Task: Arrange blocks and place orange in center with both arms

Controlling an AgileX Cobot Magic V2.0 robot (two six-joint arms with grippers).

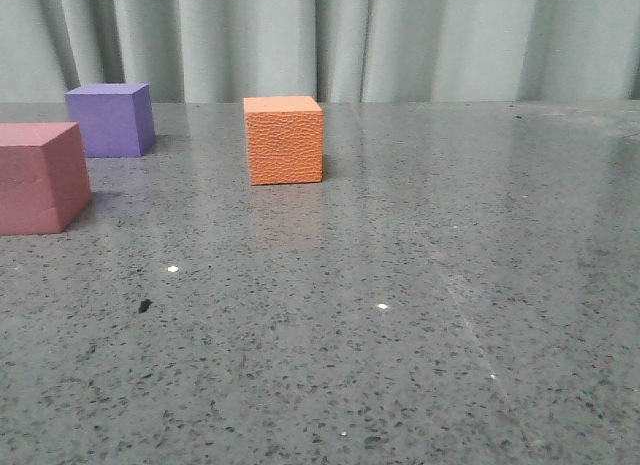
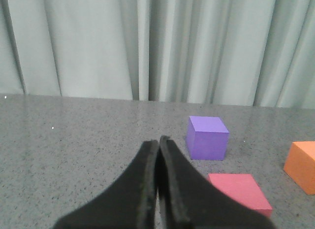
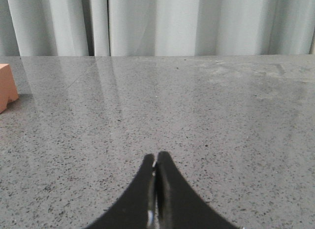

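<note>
Left gripper (image 2: 158, 140): black, tapered fingers pressed together tip to tip, nothing between them; held above the table, apart from every block. Not visible in the front view.

Right gripper (image 3: 156, 155): black, fingers likewise pressed together and carrying nothing; over bare tabletop, well apart from the blocks. Not visible in the front view.

Pinkish-red foam cube (image 2: 239, 190): nearest block to the left gripper, just beside its fingers in the left wrist view; in the front view (image 1: 38, 175) it sits at the left edge, partly cut off.

Smooth purple foam cube (image 2: 207, 138): beyond the pinkish-red cube, close to it but not touching; far left in the front view (image 1: 111, 119).

Orange cube with pebbled, leather-like surface (image 1: 284, 139): stands upright and alone, left of the table's middle, well apart from the other two; only an edge shows in each wrist view (image 2: 302, 166) (image 3: 6, 86).

Grey speckled stone-look table (image 1: 420, 315): glossy, bearing all three cubes.

Pale grey-green pleated curtain (image 1: 420, 40): hangs behind the table's far edge.
</note>
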